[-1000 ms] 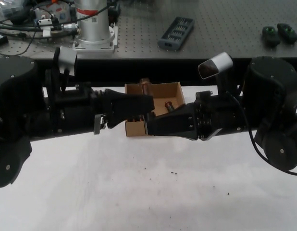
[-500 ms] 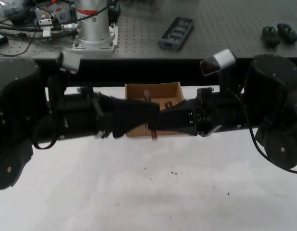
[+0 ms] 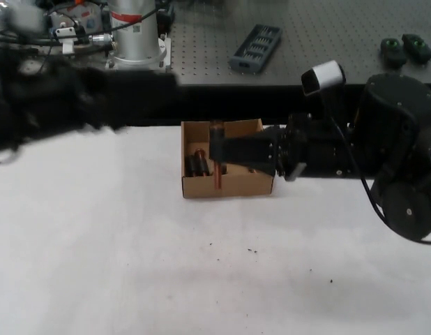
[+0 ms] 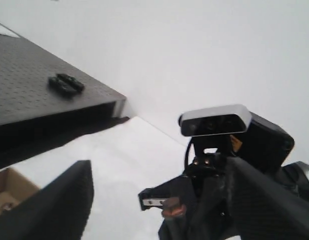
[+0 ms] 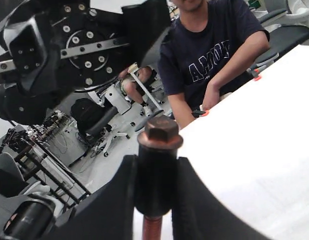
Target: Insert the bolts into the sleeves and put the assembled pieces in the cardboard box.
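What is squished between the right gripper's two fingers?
A black sleeve with a copper bolt through it, seen in the right wrist view. The high view shows the right gripper holding it over the cardboard box.

Copper bolt [image 5: 160, 131], black sleeve [image 5: 153, 182], tan cardboard box [image 3: 229, 187]

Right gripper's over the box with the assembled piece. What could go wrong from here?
1. The right gripper grips only the black sleeve; the copper-coloured hex bolt just sits in it, so tilting might let it slide out.
2. Dropped upright, the piece could hit the dark pieces already in the brown cardboard box and topple over its wall.
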